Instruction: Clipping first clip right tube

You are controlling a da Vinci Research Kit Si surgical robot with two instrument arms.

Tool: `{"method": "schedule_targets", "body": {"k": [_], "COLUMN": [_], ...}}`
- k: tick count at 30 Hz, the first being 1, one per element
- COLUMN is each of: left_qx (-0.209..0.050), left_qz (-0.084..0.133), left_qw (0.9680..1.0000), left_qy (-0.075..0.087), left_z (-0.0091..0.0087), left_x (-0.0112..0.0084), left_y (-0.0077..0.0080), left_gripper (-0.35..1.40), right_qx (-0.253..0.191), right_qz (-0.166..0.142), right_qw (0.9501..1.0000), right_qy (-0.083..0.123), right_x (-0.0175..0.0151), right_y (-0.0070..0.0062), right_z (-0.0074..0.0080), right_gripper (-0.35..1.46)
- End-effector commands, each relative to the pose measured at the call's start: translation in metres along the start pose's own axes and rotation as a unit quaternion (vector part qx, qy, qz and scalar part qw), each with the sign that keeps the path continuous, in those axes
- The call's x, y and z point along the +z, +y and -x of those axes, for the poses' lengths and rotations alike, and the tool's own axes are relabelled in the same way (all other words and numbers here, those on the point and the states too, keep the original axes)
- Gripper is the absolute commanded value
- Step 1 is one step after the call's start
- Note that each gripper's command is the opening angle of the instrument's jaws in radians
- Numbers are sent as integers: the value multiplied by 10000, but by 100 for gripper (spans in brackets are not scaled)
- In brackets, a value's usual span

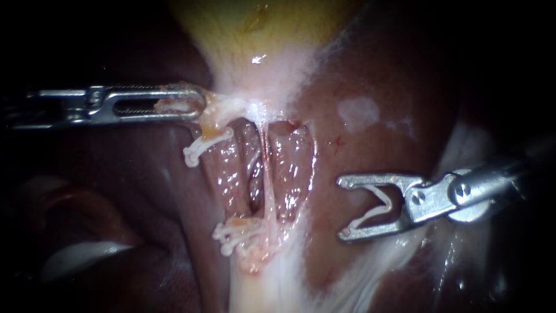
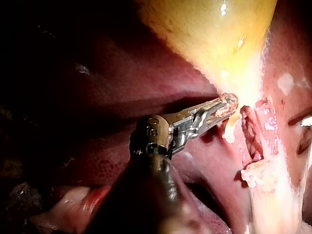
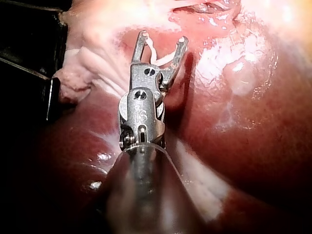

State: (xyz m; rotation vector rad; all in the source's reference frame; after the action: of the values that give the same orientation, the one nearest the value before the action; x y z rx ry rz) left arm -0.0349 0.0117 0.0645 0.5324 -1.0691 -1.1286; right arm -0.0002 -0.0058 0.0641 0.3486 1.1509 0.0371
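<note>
Left instrument (image 1: 197, 104) (image 2: 228, 104): shaft comes in level from the left. The slotted jaws are clenched on pale tissue (image 1: 226, 107) at the narrow foot of the gallbladder (image 1: 255, 29) (image 2: 214, 34).

Upper clip (image 1: 198, 149): white, set across the top of the left tube (image 1: 223, 174), just beneath the left instrument's jaws.

Lower clips (image 1: 234, 232) (image 2: 253, 174): two, white, close together across the lower stump of the same tube, which is cut. How far they reach toward the middle is hard to tell under the glistening tissue.

Right tube: a thin pale strand (image 1: 265, 174), bare of clips, runs lengthwise beside the cut left tube.

Exposed bed in the liver: reddish, lying beside the strand.

Right instrument (image 1: 346, 208) (image 3: 163, 38): shaft comes in from the right. The jaws are spread wide, tips pointing toward the right tube but apart from it, over liver surface.

Loaded clip (image 1: 379, 203) (image 3: 158, 57): white, V-shaped, seated between the spread jaws with one leg against each.
</note>
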Motion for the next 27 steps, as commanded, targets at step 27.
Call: {"method": "schedule_targets", "body": {"k": [27], "left_qx": [-18], "left_qz": [0], "left_qw": [9999], "left_qy": [-112], "left_z": [4], "left_x": [-6], "left_y": [-21], "left_gripper": [-35], "right_qx": [1082], "right_qz": [117], "right_qw": [9941], "right_qy": [15], "right_x": [28], "right_y": [11], "right_z": [-11], "right_gripper": [50]}}
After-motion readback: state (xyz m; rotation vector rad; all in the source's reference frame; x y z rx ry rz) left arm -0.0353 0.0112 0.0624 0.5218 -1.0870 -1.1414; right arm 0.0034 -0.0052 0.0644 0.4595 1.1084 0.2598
